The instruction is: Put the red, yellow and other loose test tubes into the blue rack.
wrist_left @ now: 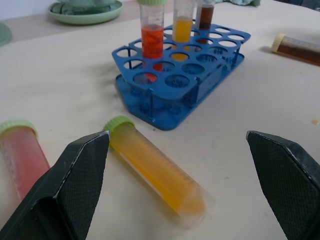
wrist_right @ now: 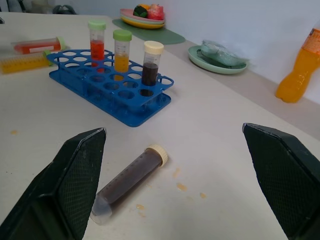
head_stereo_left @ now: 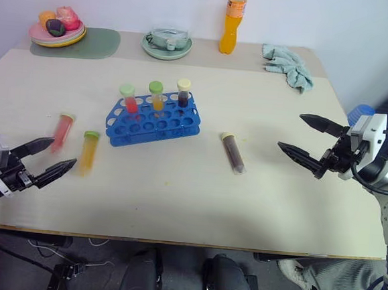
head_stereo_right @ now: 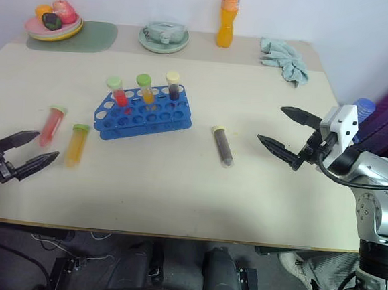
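Observation:
The blue rack stands mid-table with three capped tubes upright in its back row: red, orange-yellow and dark. A loose red tube and a loose yellow tube lie on the table to the rack's left. To the rack's right lies a dark brown tube. My left gripper is open near the table's front left, just short of the yellow tube. At the right, my right gripper is open and empty, facing the brown tube.
Along the table's far edge sit a plate of toy food on a green mat, a green dish, an orange drink bottle and a crumpled teal cloth. A blue-capped item shows behind my right hand.

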